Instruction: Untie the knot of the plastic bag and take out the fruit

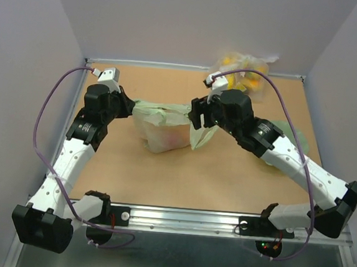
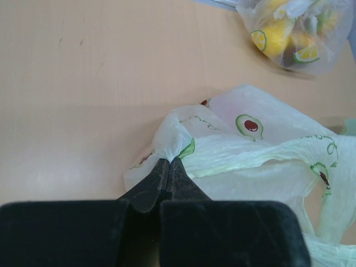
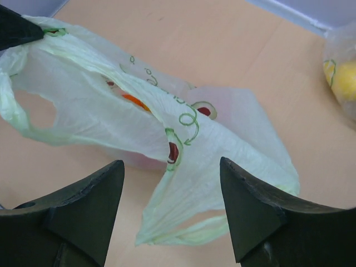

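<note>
Top external view is showing one pale green translucent plastic bag (image 1: 163, 131), the left gripper (image 1: 129, 105) clenching it, the right gripper (image 1: 198, 118) hanging released and empty; one clear bag of yellow fruit (image 1: 243, 73) is lying behind.

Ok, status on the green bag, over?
Left gripper shut on plastic bag. Right gripper open above it, empty. Handles look untied, fruit inside. Clear bag far back, not in the way.
</note>
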You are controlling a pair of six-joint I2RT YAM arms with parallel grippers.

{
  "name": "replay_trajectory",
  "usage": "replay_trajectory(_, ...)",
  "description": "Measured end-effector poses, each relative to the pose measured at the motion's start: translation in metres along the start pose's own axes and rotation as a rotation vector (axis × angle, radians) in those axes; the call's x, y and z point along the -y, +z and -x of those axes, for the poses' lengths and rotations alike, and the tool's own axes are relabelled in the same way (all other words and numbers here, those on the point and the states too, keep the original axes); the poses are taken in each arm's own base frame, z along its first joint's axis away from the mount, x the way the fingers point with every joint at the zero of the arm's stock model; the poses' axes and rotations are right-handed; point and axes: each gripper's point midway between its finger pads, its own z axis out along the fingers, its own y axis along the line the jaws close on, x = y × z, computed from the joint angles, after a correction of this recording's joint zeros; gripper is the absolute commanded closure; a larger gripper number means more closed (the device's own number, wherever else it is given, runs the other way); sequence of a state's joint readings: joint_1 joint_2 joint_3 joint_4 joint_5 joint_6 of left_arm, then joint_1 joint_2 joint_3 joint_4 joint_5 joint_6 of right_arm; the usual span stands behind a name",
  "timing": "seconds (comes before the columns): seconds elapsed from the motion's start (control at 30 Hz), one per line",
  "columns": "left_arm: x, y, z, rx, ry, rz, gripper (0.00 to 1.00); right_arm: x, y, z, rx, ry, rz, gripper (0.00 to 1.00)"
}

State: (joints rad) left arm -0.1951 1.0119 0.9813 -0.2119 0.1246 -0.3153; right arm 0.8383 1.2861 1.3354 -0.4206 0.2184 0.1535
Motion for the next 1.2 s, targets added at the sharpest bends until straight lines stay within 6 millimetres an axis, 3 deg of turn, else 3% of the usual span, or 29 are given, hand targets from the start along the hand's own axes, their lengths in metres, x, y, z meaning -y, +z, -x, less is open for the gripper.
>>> replay_trajectory(0.07,0.001,-0.001,-0.003,-0.013,0.002,-0.005,1.00,-0.002,0.011,0.007,-0.001,-0.056,0.002,0.26)
replay_trajectory(0.13,0.001,-0.002,-0.007,-0.031,0.002,-0.012,1.00,-0.002,0.026,0.001,-0.035,-0.110,-0.004,0.26)
replay_trajectory(0.4,0.007,-0.009,-0.009,-0.041,0.002,-0.041,1.00,0.016,0.102,-0.070,-0.257,-0.299,-0.110,0.26)
replay_trajectory(0.53,0.009,-0.015,-0.011,-0.047,0.006,-0.054,1.00,0.029,0.118,-0.089,-0.310,-0.332,-0.156,0.27)
replay_trajectory(0.87,-0.001,-0.026,-0.027,-0.073,0.025,-0.023,1.00,0.040,0.117,-0.043,-0.217,-0.328,-0.192,0.27)
replay_trajectory(1.13,-0.007,-0.028,-0.038,-0.093,0.031,-0.003,1.00,0.040,0.118,-0.037,-0.204,-0.316,-0.155,0.29)
replay_trajectory(1.2,-0.005,-0.032,-0.036,-0.082,0.040,-0.014,1.00,0.042,0.119,-0.038,-0.207,-0.307,-0.142,0.35)
